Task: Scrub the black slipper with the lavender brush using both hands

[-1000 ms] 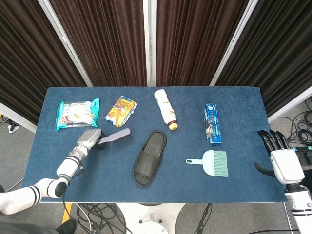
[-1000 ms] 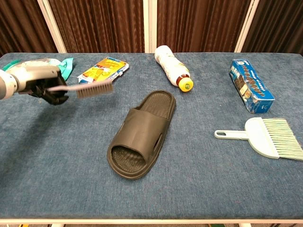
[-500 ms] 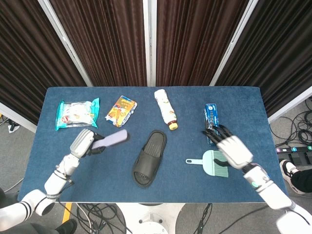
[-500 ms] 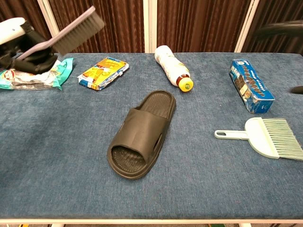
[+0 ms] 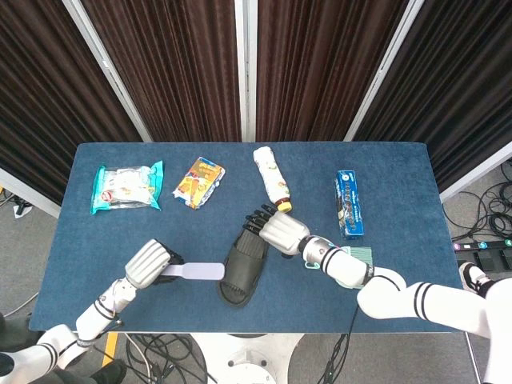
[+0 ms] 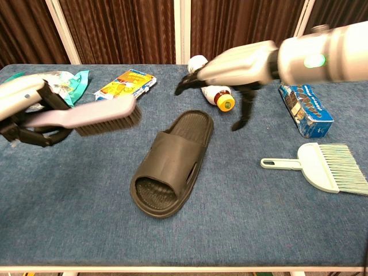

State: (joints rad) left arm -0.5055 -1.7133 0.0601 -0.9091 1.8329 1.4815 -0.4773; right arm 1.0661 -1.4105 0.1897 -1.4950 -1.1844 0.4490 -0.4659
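The black slipper [image 5: 242,270] [image 6: 171,164] lies sole down at the middle of the blue table, its toe end nearest me. My left hand [image 5: 149,264] [image 6: 27,113] grips the handle of the lavender brush [image 5: 197,272] [image 6: 95,115]. The brush is held in the air just left of the slipper, bristles facing down. My right hand [image 5: 276,229] [image 6: 233,68] hovers over the slipper's far heel end with its fingers spread and nothing in it. In the chest view it stays clear of the slipper.
A teal snack bag [image 5: 125,187] [image 6: 73,80], an orange packet [image 5: 200,180] [image 6: 126,84] and a bottle [image 5: 272,181] [image 6: 221,95] lie along the far side. A blue box [image 5: 350,205] [image 6: 305,111] and a pale blue hand broom [image 6: 322,166] lie to the right.
My left hand has brought the brush down and toward the slipper's left side. My right hand has swept left from the hand broom to above the slipper's heel.
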